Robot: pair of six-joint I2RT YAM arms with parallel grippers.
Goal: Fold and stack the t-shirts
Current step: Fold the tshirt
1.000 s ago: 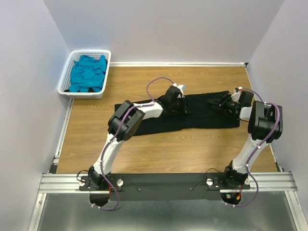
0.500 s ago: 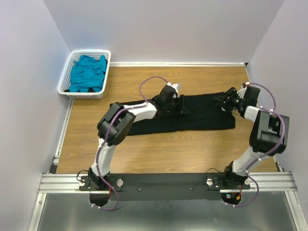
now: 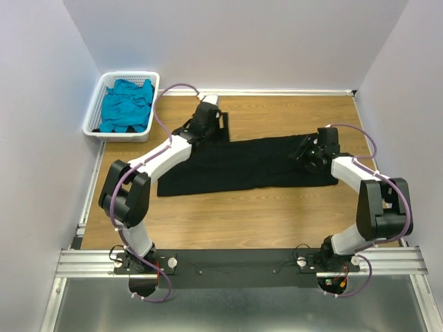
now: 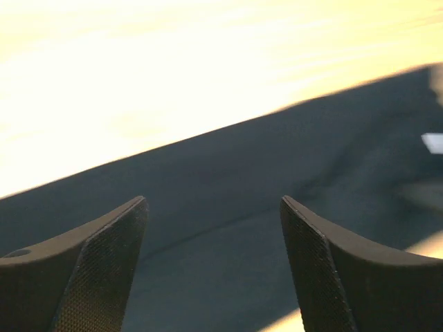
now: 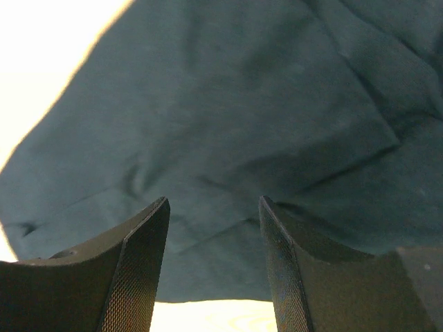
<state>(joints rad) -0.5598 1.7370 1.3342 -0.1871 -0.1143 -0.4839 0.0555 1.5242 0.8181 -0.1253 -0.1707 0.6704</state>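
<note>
The black t-shirt [image 3: 242, 164] lies flat on the wooden table as a long strip running left to right. My left gripper [image 3: 219, 126] hovers at the strip's far edge, left of centre. In the left wrist view that gripper [image 4: 213, 200] is open over the black cloth [image 4: 228, 200], nothing between its fingers, and a pale part of my right gripper shows at the right edge. My right gripper [image 3: 305, 151] is over the shirt's right part. It [image 5: 214, 200] stands open above wrinkled black cloth [image 5: 242, 124], holding nothing. The teal-blue t-shirt [image 3: 127, 105] lies crumpled in the basket.
A white slotted basket [image 3: 94, 114] stands at the far left corner of the table, against the left wall. Bare wood [image 3: 249, 214] runs between the shirt and the arms' mounting rail [image 3: 235, 261]. Walls close in on the left, back and right.
My left gripper has opened, let go of the black shirt and swung away to the far left. The right gripper has shifted slightly left over the shirt's right end. The shirt now lies flatter.
</note>
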